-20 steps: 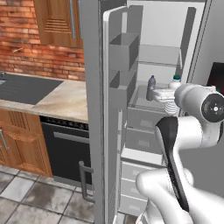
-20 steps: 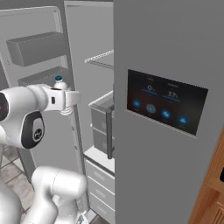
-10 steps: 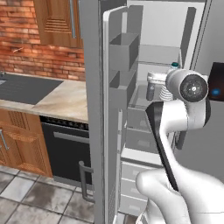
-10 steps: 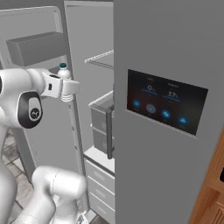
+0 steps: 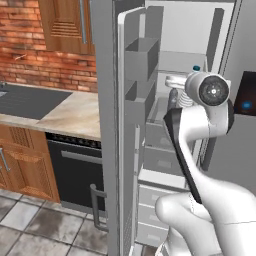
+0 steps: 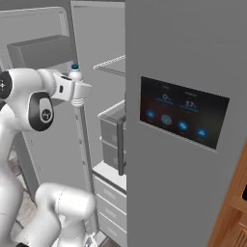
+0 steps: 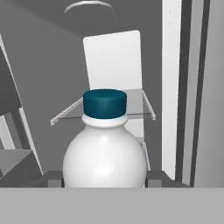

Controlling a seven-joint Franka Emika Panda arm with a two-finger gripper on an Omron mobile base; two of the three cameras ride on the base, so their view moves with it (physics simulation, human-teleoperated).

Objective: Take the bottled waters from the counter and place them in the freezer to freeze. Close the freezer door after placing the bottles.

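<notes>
The end effector (image 7: 105, 181) grips a smooth, rounded white bottle (image 7: 105, 162) with a blue cap, facing the freezer's (image 7: 43, 65) flat shelf (image 7: 135, 109).

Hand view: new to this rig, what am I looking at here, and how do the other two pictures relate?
It is a rendered kitchen with a white robot arm on a driving base. Two cameras ride on the base behind the arm, one to its left and one to its right; the third sits on the hand and looks along the gripper.

In the hand view, the white shape with the blue cap is a water bottle, clamped between the two dark fingers. Beyond it is the pale grey inside of the freezer with a shelf.

From the right base view, the arm holds the bottle upright at the open freezer, beside the door with the touchscreen. The left base view shows the open freezer door with bins, and the counter to its left.
</notes>
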